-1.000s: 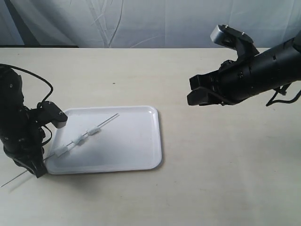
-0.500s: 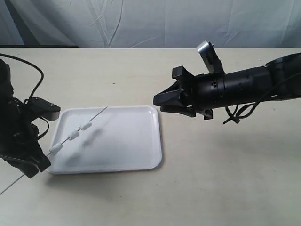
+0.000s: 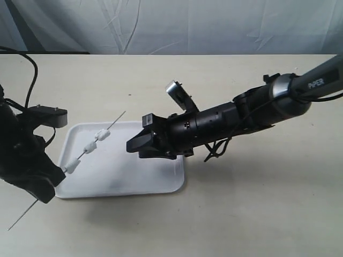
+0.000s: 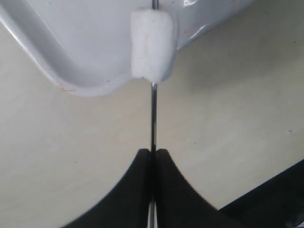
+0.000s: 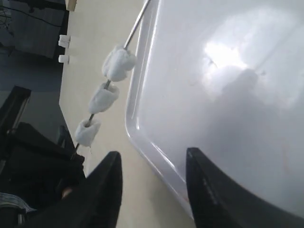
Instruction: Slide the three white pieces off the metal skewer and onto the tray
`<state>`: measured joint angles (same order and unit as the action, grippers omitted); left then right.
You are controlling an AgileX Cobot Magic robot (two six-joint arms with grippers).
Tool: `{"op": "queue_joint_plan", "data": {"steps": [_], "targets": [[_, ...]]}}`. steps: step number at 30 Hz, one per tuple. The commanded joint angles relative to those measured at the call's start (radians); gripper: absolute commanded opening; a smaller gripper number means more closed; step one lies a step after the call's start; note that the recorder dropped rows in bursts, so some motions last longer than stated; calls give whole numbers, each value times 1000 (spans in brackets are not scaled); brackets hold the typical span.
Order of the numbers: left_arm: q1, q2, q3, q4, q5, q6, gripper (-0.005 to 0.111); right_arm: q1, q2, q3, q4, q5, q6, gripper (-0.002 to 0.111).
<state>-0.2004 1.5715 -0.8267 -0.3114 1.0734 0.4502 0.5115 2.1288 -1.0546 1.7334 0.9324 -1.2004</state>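
My left gripper (image 3: 52, 183) is shut on the thin metal skewer (image 3: 113, 123) at the tray's front left corner and holds it slanting up over the white tray (image 3: 134, 176). The three white pieces (image 3: 89, 146) sit in a row on the rod, above the tray's left part. In the left wrist view the nearest piece (image 4: 152, 45) hangs on the skewer (image 4: 153, 114) just beyond the shut gripper (image 4: 153, 151). My right gripper (image 3: 131, 145) is open over the tray's middle, right of the pieces and apart from them. Its wrist view shows the pieces (image 5: 104, 99) ahead of the open gripper (image 5: 153, 156).
The tray's rim (image 5: 142, 142) runs between the right fingers (image 5: 111, 190) in the wrist view. The skewer's tail end (image 3: 13, 225) sticks out past the left gripper over the beige table (image 3: 257, 203). A pale curtain (image 3: 177, 24) hangs behind.
My right arm has swung far left and down, from the table's right side to over the tray. The left gripper has raised and steepened the skewer, lifting the pieces off the tray.
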Motion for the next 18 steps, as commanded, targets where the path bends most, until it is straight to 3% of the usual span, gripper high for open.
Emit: {"op": "queue_joint_plan", "data": {"steps": [1,18], "targets": [[-2,-45,1,-40,3,-2,0,32,39,-81,11,21,53,42],[-2,-51,5,-149,31,54,0,38,46,-157,11,24,86,42]]}}
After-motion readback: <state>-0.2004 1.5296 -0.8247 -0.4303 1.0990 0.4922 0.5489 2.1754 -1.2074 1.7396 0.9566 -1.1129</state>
